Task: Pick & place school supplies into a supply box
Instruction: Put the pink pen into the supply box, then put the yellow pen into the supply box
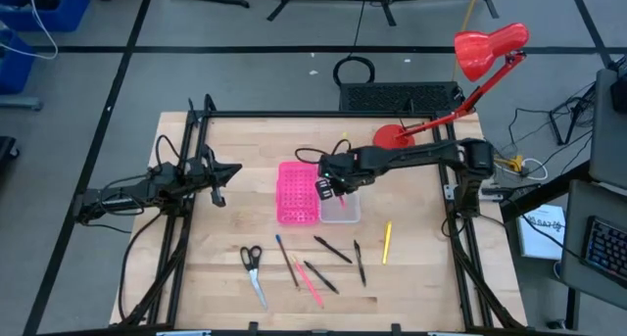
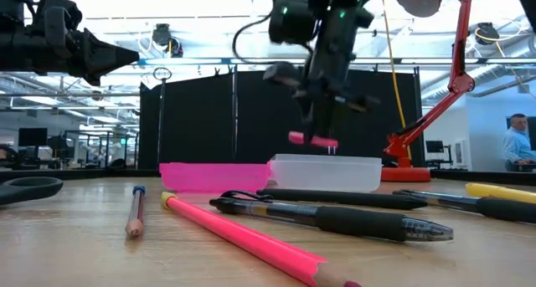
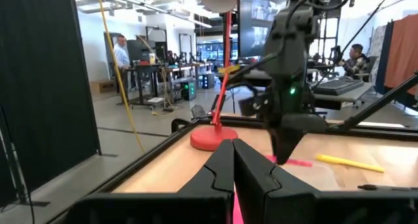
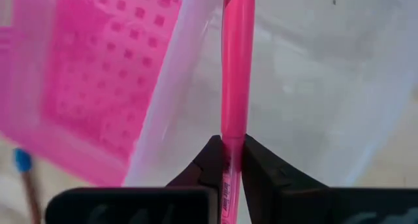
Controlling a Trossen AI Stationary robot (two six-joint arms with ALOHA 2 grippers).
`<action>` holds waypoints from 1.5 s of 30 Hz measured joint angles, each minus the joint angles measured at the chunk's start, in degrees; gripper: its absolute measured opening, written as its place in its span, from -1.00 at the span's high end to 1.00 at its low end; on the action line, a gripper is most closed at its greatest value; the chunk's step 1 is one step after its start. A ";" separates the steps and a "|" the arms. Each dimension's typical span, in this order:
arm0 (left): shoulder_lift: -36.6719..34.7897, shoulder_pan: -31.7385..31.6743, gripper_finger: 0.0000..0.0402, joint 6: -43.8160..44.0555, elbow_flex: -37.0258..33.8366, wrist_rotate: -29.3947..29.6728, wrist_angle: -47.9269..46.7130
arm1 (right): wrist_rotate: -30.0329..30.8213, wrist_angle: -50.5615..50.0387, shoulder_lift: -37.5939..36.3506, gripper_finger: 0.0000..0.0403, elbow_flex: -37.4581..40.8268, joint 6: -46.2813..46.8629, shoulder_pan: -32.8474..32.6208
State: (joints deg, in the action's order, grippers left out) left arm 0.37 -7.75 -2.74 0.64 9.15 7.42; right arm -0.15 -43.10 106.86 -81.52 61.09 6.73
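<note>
Presently, at the far left of the pale wooden worktop (image 1: 411,277), the left gripper (image 1: 221,184) waits clear of the work, its jaws pressed together with nothing between them. Near the front edge lie the small black-handled, silver-bladed scissors (image 1: 253,269), flat on the wood. Just to their right rests a thin blue-capped pencil (image 1: 285,260), then a long pink-red pencil (image 1: 311,282) beside a black pen (image 1: 318,275), followed by two further black pens (image 1: 332,249) (image 1: 360,262), all loose on the worktop. Behind them sits the bright pink dotted rectangular plastic tray (image 1: 296,192), and touching its right side stands the shallow clear translucent rectangular plastic supply box (image 1: 343,213). The right gripper (image 1: 332,189) hangs above that box, near the edge it shares with the pink tray, its jaws clamped on a slim pink highlighter-style pen (image 4: 236,80). In the low view the pen (image 2: 312,139) is held roughly level, above the box rim and not touching it. Further right a yellow highlighter-style pen lies alone on the wood. At the rear right stands a red desk lamp (image 1: 487,48).
</note>
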 joint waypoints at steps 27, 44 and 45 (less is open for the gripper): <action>0.00 0.00 0.96 -0.02 0.00 0.33 0.13 | -2.94 10.51 5.12 0.53 4.61 -2.23 1.82; 0.01 0.00 0.96 -0.02 0.00 0.31 0.07 | 1.30 9.10 -5.16 0.36 4.63 -8.73 1.59; 0.01 0.00 0.96 -0.02 0.00 0.31 0.07 | 1.28 8.58 -6.36 0.36 4.63 -9.49 1.31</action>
State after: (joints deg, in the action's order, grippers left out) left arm 0.38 -7.75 -2.76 0.64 9.45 7.49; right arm 1.13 -34.52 100.50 -76.88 51.60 8.03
